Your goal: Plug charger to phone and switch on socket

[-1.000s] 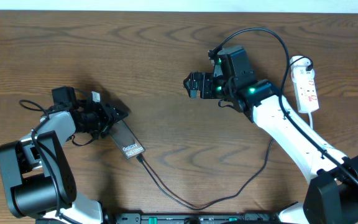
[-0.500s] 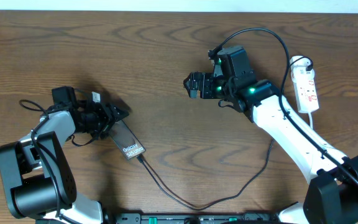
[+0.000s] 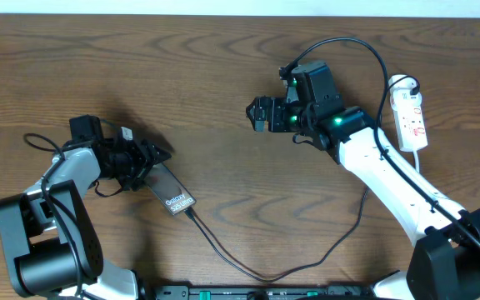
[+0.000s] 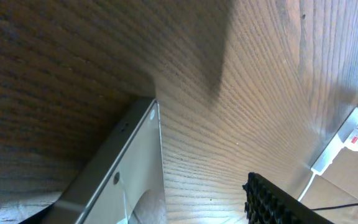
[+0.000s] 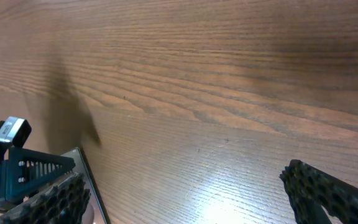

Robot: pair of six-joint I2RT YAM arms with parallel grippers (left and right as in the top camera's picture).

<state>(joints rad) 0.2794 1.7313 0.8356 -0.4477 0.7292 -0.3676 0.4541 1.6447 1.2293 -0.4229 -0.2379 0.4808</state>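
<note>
- One phone (image 3: 173,193), one charger (image 3: 307,258) meeting its lower end, one socket (image 3: 410,117) well apart at the table (image 3: 223,67) edge.
- Two grippers: left gripper (image 3: 151,164) spread around the phone's upper end; right gripper (image 3: 257,114) spread, empty.

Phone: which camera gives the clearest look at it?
Overhead: the phone is tilted with its white lettering visible, one end hidden under the left gripper. The left wrist view shows only a close-up edge; the right wrist, at most an unclear sliver.

bright, even light; soft shadows on the table (image 3: 223,83); glare patch in the right wrist view.
</note>
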